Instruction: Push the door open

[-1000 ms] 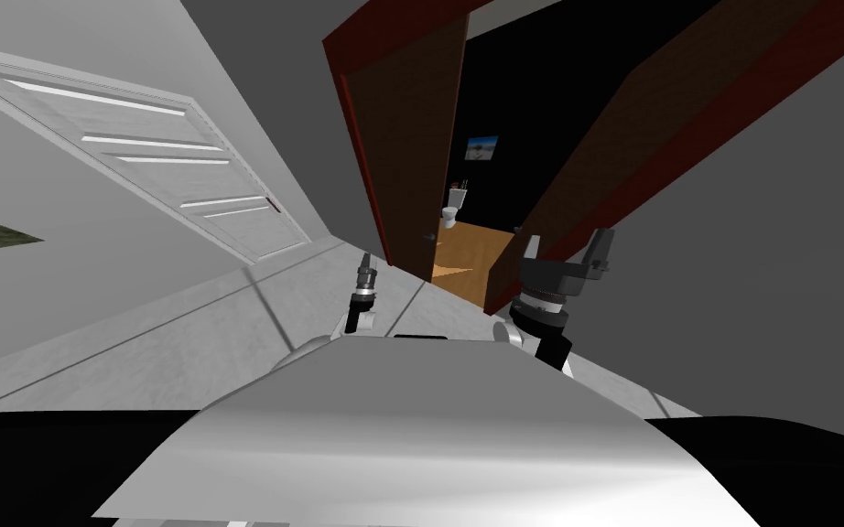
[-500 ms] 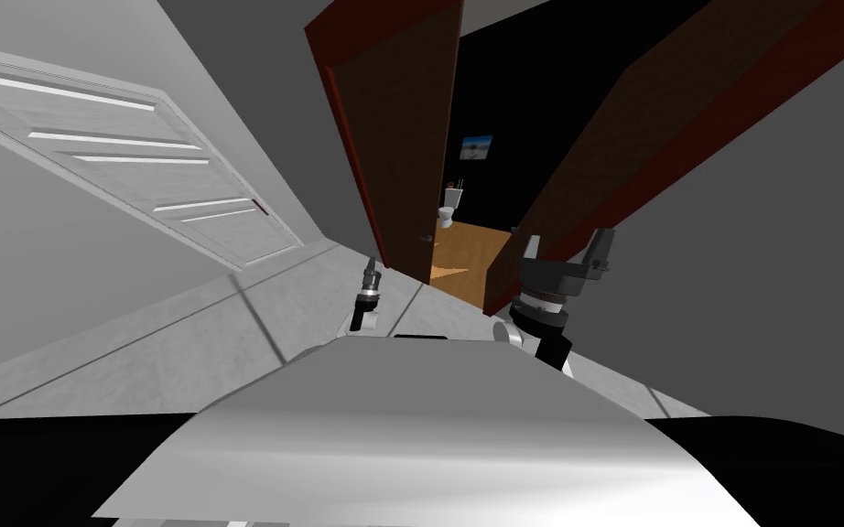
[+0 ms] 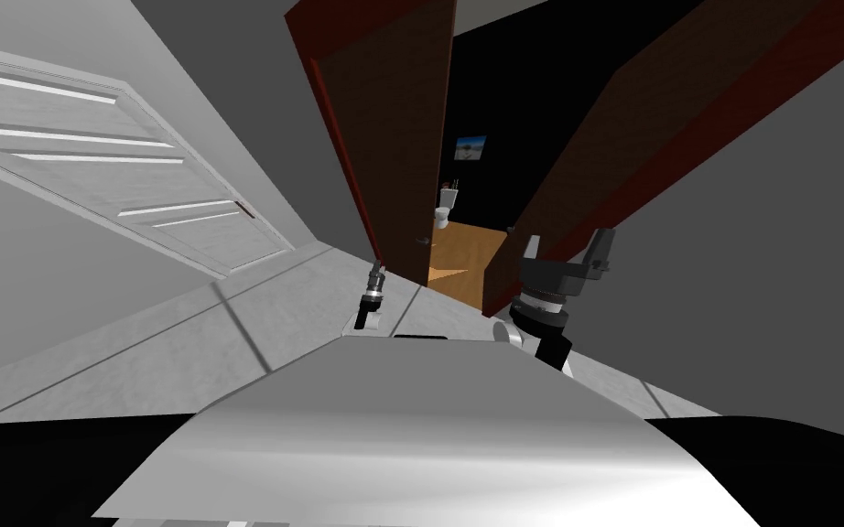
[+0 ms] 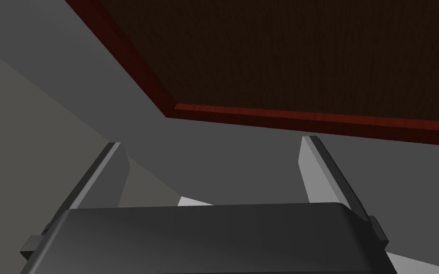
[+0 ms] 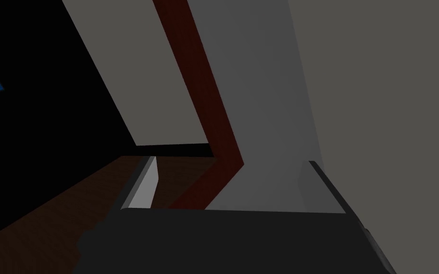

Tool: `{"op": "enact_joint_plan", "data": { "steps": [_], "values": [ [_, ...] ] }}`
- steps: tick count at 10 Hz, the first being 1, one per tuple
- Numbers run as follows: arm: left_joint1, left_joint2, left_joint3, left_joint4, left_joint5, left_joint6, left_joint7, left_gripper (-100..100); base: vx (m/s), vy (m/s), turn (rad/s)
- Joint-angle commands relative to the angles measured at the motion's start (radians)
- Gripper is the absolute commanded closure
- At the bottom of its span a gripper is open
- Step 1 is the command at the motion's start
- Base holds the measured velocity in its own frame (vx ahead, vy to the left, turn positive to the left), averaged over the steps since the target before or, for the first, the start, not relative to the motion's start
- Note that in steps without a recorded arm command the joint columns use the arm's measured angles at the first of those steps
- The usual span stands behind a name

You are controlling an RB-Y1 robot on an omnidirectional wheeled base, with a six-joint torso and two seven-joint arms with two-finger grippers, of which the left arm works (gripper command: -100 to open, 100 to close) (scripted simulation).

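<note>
A brown door (image 3: pixel 402 137) in a dark red frame (image 3: pixel 330 137) stands ajar, with a small handle (image 3: pixel 422 241) near its free edge. Past it lie a black area and a wooden floor (image 3: pixel 466 261). My left gripper (image 3: pixel 375 274) is low, just in front of the door's bottom corner. In the left wrist view it (image 4: pixel 211 152) is open and faces the brown panel (image 4: pixel 309 47) and its red trim. My right gripper (image 3: pixel 565 249) is open beside the frame's right post (image 3: pixel 612 155). In the right wrist view it (image 5: pixel 230 176) faces the red frame strip (image 5: pixel 204 95).
A white panelled door (image 3: pixel 136 183) is set in the grey wall on the left. Pale floor tiles (image 3: pixel 228 329) run up to the doorway. Inside stand a white toilet (image 3: pixel 446 203) and a small picture (image 3: pixel 470 146). A grey wall (image 3: pixel 777 274) closes the right side.
The whole head view has slid left, so I have moved or turned. My left gripper has come a little closer to the brown door's lower corner. The right gripper holds its place.
</note>
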Motion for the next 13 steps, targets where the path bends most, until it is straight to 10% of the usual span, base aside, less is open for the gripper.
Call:
{"op": "enact_joint_plan", "data": {
  "steps": [1, 13],
  "values": [
    [-0.016, 0.000, -0.007, 0.038, 0.005, -0.003, 0.003, -100, 0.097, 0.011, -0.075],
    [-0.133, -0.002, -0.054, 0.330, 0.044, -0.032, 0.027, -100, 0.097, 0.021, -0.073]
  ]
}}
